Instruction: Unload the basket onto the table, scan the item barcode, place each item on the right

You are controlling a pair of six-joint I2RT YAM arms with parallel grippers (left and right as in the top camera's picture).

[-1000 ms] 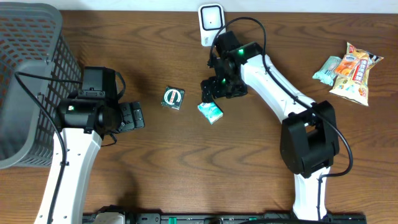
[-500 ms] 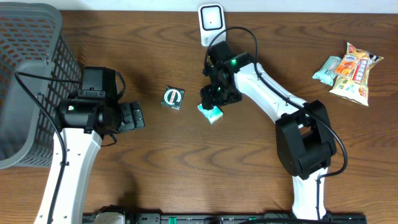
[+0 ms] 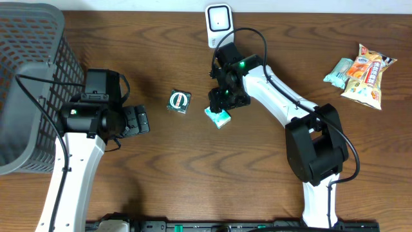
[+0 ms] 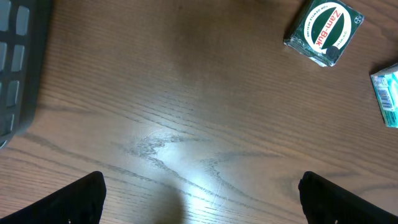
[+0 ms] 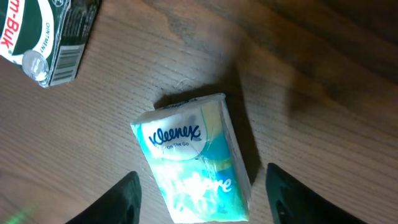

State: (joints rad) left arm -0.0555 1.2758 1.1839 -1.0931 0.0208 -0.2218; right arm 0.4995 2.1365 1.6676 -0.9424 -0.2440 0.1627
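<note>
One wooden table [image 3: 193, 167]: basket [image 3: 32, 64] sitting at left edge, scanner [image 3: 219, 19] at far edge, snacks [image 3: 360, 71] near far-right corner. Kleenex pack [image 5: 193, 155] lying mid-table beside Zam-Buk box [image 3: 179, 102]; right gripper [image 5: 202, 190] straddling it, fingers [image 5: 127, 196] apart, untouching. Left gripper [image 4: 202, 193] gaping wide.

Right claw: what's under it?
A Kleenex pack lies flat on the wood table, label up, between the fingers of the open right claw, with gaps on both sides. The pack's underside is hidden, and no barcode shows on its top face.

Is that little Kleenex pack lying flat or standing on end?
Lying flat. The Kleenex pack rests on the table with its printed face up, logo readable in the right wrist view.
</note>
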